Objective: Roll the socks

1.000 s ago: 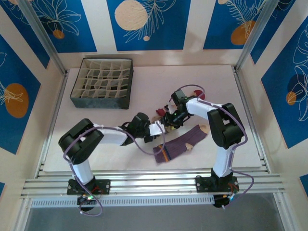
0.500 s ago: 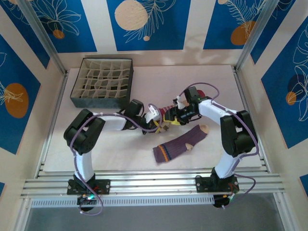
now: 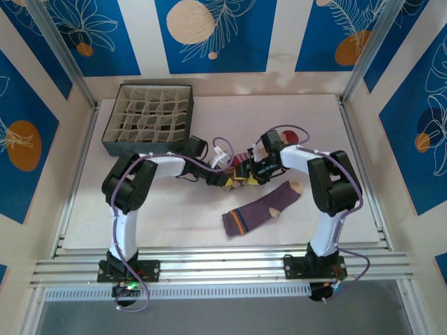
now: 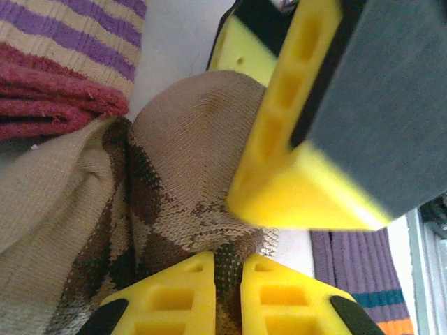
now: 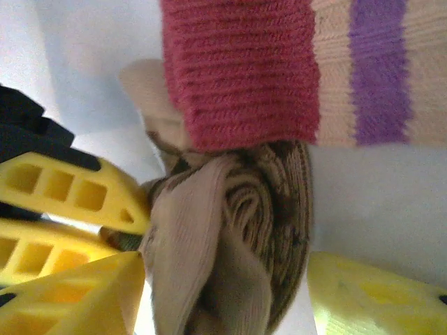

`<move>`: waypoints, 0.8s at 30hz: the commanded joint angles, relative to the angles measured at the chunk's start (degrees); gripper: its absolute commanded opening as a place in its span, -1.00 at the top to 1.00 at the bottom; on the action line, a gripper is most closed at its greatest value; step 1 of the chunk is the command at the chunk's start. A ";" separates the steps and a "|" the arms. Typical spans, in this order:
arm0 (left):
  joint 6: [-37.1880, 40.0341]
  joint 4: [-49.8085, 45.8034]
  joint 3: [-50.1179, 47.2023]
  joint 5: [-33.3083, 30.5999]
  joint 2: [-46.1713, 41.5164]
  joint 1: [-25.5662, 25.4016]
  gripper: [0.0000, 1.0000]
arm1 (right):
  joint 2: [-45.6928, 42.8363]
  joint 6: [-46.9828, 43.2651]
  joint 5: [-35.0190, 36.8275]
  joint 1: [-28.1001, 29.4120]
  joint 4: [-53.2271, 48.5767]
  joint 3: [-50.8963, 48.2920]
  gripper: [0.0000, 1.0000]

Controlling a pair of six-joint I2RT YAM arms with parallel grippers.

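The checked sock [image 5: 237, 230], brown and tan, is bunched into a loose roll in the middle of the surface [image 3: 140, 209], touching the red end of the striped sock [image 5: 241, 70], cream with purple bands. The purple sock [image 3: 262, 209], ribbed, lies flat and slantwise nearer the front, apart from both

Divided box on a white surface, being ringed by patterned walls.

A dark box [image 3: 143, 149], partitioned by pale dividers into a grid of small compartments, sits at the far left of the white surface [image 3: 321, 118], near its back edge. The scene is being enclosed by blue panels [image 3: 241, 42] printed with leaves and orange and cream discs, and the near edge is being bordered by metal rails [image 3: 223, 269].
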 commanded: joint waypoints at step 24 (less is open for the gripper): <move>7.39 10.93 -20.60 -18.25 -16.92 -7.76 0.27 | 1.19 1.42 10.64 6.84 -11.33 -0.12 0.91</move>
